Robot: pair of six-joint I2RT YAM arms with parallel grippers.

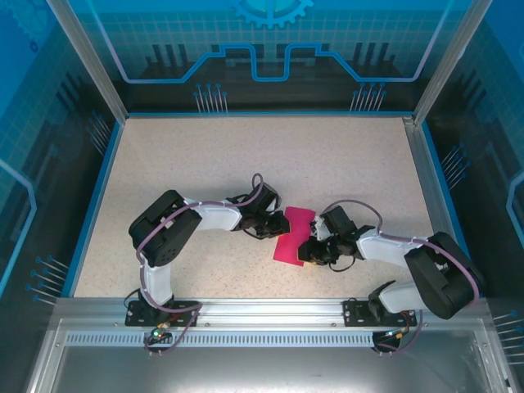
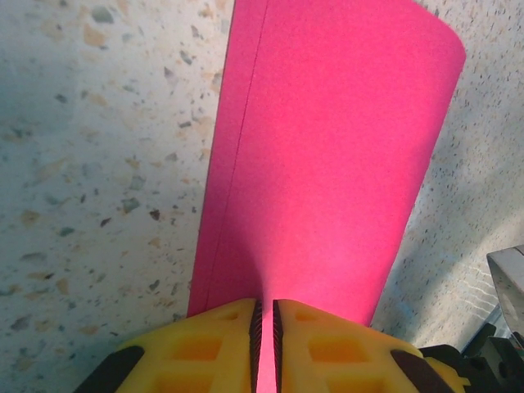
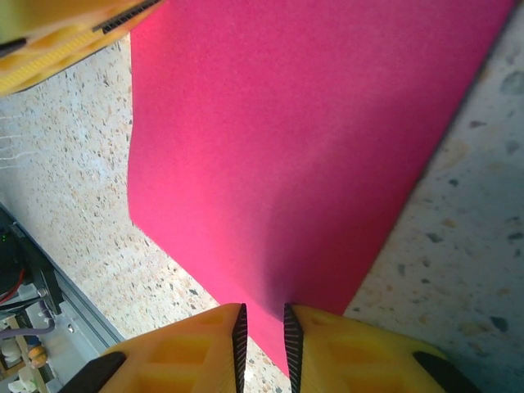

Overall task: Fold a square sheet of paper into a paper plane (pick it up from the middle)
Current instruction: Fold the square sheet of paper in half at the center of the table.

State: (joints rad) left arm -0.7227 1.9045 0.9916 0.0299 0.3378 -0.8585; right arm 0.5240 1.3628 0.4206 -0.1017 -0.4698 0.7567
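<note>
The thin, plain magenta-pink square sheet of paper point(image 1: 293, 236) sat over the pale speckled table top point(image 1: 205, 164), a little beyond the middle of the silver metal rail point(image 1: 262, 309) at the table's near edge. From above it read as an oblong rather than a square. In the left wrist view a second paper edge ran just inside one long side, so a first lengthwise fold seemed made or in the making. The black-and-yellow left gripper point(image 2: 264, 315) held the side of the sheet farther from the rail, its pads slightly apart on the paper. The black-and-yellow right gripper point(image 3: 262, 321) took the side nearer the rail. Its jaws stood slightly apart with the paper's edge between them, and whether they truly clamped it could not be told. No pointed nose, slanted corner folds or wings showed, so the paper plane looked barely begun. By my reckoning, nearly all the creasing was left.
</note>
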